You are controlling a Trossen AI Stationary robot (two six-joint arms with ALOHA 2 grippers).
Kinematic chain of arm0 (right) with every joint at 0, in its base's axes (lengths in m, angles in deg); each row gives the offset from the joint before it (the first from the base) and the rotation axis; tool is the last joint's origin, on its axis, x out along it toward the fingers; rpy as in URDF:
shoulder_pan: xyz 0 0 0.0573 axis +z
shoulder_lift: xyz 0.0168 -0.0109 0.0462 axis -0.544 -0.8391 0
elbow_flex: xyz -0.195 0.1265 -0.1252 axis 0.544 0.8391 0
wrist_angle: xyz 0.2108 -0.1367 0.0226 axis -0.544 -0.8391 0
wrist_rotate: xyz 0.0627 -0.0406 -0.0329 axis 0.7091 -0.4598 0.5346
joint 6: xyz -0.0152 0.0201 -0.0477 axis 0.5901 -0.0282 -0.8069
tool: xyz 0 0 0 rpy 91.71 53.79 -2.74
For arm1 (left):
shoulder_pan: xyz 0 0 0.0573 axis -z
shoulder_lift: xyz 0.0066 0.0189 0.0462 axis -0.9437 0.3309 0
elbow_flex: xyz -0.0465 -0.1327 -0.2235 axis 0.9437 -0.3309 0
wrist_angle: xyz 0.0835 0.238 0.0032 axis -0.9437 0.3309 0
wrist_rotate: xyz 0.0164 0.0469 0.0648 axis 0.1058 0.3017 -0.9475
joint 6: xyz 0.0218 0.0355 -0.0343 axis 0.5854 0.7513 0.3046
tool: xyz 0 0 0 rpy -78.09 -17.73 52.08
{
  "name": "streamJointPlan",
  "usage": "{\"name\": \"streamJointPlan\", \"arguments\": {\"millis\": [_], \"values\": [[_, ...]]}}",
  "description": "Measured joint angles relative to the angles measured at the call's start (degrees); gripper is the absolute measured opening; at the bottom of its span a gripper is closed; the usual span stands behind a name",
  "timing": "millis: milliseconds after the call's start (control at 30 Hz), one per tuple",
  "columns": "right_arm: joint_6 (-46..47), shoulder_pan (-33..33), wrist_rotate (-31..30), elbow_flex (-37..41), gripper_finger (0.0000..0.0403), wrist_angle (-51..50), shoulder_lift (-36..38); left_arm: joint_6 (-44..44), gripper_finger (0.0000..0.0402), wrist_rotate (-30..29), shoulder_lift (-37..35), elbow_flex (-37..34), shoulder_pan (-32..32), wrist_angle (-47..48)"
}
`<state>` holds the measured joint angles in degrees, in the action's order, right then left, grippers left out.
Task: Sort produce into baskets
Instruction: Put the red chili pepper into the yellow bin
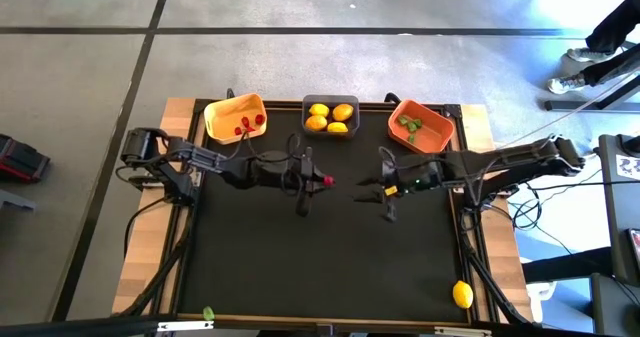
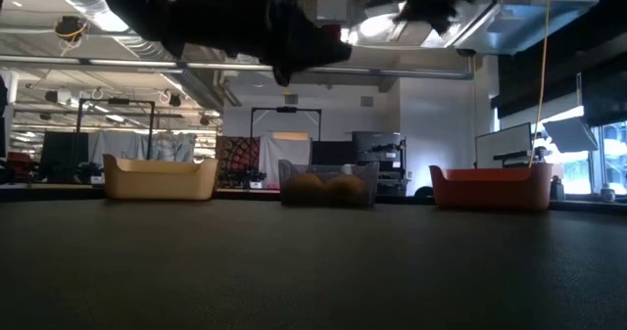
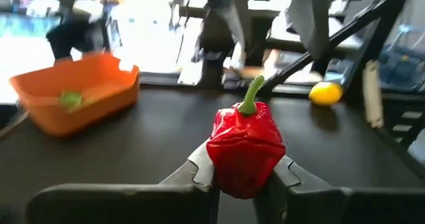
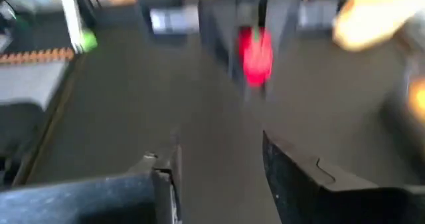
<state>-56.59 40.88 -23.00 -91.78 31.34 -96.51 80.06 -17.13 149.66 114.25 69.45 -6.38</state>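
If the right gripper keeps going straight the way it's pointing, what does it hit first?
Probably the red pepper held in the left gripper. The right gripper, jaws open and empty, points straight at it across bare mat. Nothing else shows between them, though the depth is hard to judge.

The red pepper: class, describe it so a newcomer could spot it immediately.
Start at the dark grey basket of lemons at the black mat's far edge, then move toward mid-mat. There the left pincer grips the red pepper. It has a green stem and is the only produce held off the table.

Three baskets (image 1: 330, 116) line the table's (image 1: 320, 257) far edge; one lemon (image 1: 462, 294) lies near-right.
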Motion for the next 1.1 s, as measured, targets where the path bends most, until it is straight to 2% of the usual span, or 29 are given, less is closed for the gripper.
{"name": "streamJointPlan", "arguments": {"millis": [133, 267, 467, 667, 867, 1100], "values": [[8.0, 0.0, -0.6, 0.6, 0.0149, -12.6, -0.8, -1.5, 0.0054, -0.4, 0.0, 0.0, -1.6, 4.9], [11.9, -0.1, -5.0, 5.8, 0.0149, -16.7, -3.2, -4.4, 0.0054, -0.9, 0.0, 0.0, -3.4, 10.4], [15.0, -0.1, -7.7, 16.3, 0.015, -9.5, -6.4, -5.4, 0.0054, -1.0, -0.3, 0.4, -5.6, 20.7], [18.5, -0.1, -7.8, 23.5, 0.015, -1.1, -8.6, -5.0, 0.0054, -7.9, -3.0, 3.1, -8.1, 37.2], [21.8, -0.1, -8.1, 25.3, 0.015, 2.5, -11.2, -6.5, 0.0054, -16.9, -7.4, 4.3, -11.8, 55.8], [21.3, 0.0, -8.4, 25.4, 0.015, 4.7, -12.2, -7.7, 0.0054, -19.3, -13.5, 4.3, -19.7, 65.7]]}}
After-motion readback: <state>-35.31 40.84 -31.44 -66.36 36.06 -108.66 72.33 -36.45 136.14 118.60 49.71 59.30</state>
